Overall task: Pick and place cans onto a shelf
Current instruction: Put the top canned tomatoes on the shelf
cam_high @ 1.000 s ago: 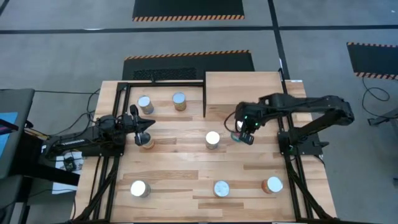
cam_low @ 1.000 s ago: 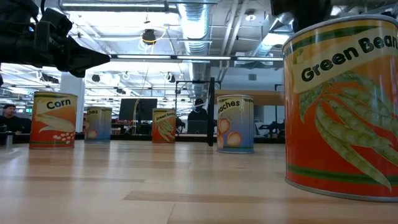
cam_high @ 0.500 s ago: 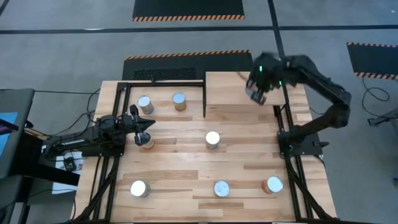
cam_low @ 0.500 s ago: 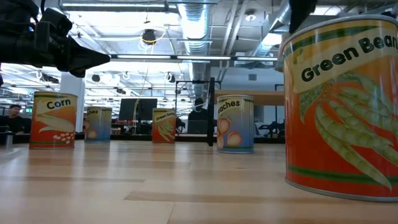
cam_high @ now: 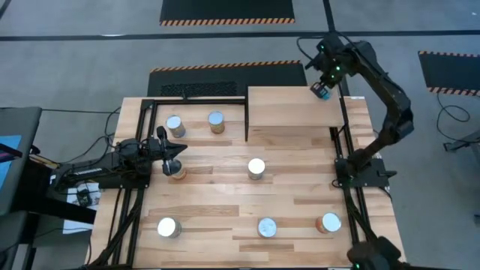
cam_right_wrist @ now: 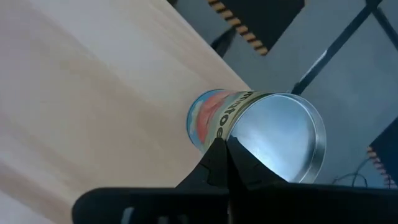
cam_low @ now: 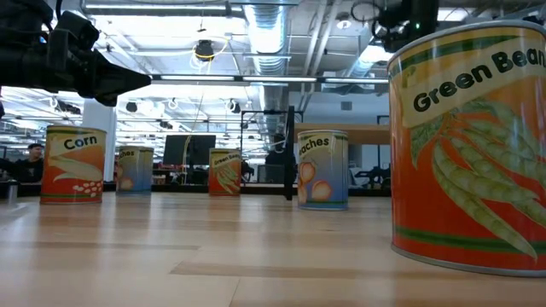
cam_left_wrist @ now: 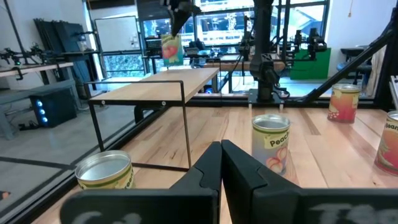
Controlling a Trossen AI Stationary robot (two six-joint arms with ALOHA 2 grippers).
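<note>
High view: the right gripper (cam_high: pixel 322 90) is reaching out over the far right corner of the pale smooth wooden shelf (cam_high: pixel 289 112), carrying a small blue-labelled can with a silver lid (cam_high: pixel 322 91) above that corner. The left gripper (cam_high: pixel 174 154) is waiting at the table's left side, right over a small tin with an orange-tan label (cam_high: pixel 177 172). Two silver-lidded tins (cam_high: pixel 175 125) are sitting inside the black metal-framed rectangle (cam_high: pixel 196 100), one is standing mid-table (cam_high: pixel 256 168), and three are lining the near edge (cam_high: pixel 267 227).

Low view: a big orange Green Beans tin (cam_low: pixel 467 145) is filling the right side, with a Corn tin (cam_low: pixel 75 165) and a Peaches tin (cam_low: pixel 322 170) standing upright farther back on the plank tabletop (cam_low: pixel 213 247).

Left wrist view: the left gripper's dark fingers (cam_left_wrist: pixel 207 173) are pressing together at the tips with nothing between them; beyond them the raised can is hanging over the shelf.

Right wrist view: the right gripper's fingers (cam_right_wrist: pixel 214 163) are clamping the blue-labelled can, which is hanging tilted at the shelf's edge.
</note>
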